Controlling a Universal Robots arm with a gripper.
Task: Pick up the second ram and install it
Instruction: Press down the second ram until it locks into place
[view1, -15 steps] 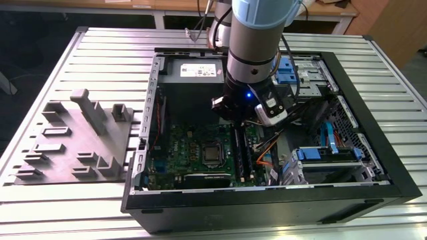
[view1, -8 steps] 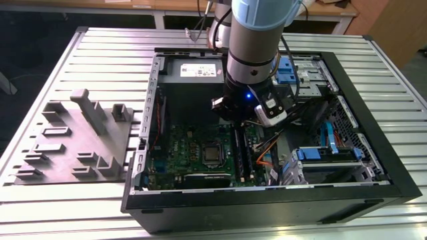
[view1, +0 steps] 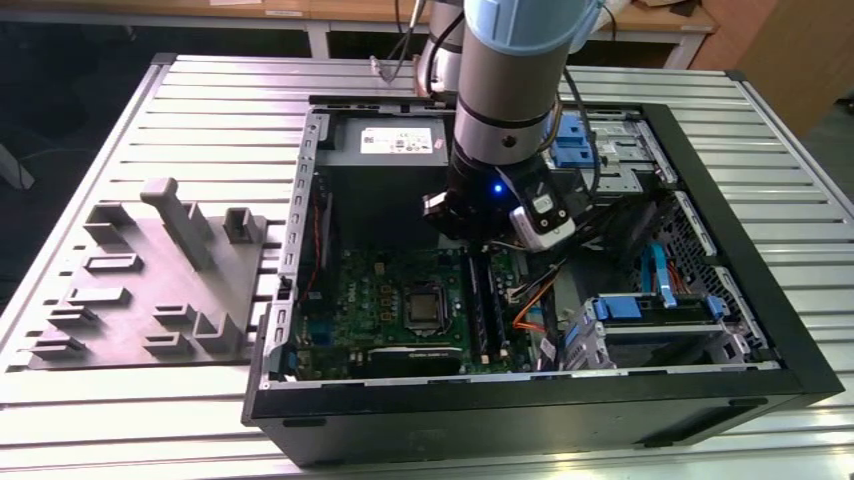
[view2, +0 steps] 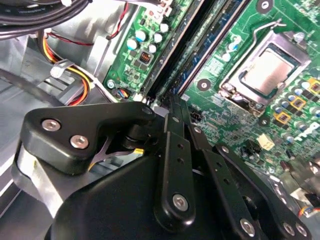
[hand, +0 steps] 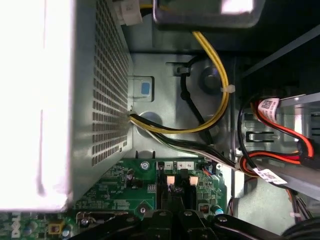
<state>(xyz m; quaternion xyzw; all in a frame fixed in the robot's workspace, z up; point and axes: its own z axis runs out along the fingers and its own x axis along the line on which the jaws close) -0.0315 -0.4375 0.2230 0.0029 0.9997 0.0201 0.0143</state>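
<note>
My gripper (view1: 483, 248) is down inside the open computer case (view1: 747, 300), at the end of the black memory slots (view1: 489, 310) nearest the power supply. In the second wrist view the gripper (view2: 172, 104) has its fingers drawn together, their tips right at the end of the slots (view2: 175, 60). A long dark stick with small bluish chips (view2: 212, 42) stands in one slot; I cannot tell whether this is the second ram. Nothing shows between the fingers. In the first wrist view the gripper (hand: 172, 214) sits over the slots' pale end clips (hand: 169, 180).
The green motherboard (view1: 380, 290) carries the processor socket (view1: 424, 305) beside the slots. The grey power supply (view1: 387, 142) lies close behind the gripper. Yellow and orange cables (hand: 217, 95) run nearby. Drive cages with blue tabs (view1: 654, 305) fill the case's right. A grey fixture block (view1: 147, 285) sits outside.
</note>
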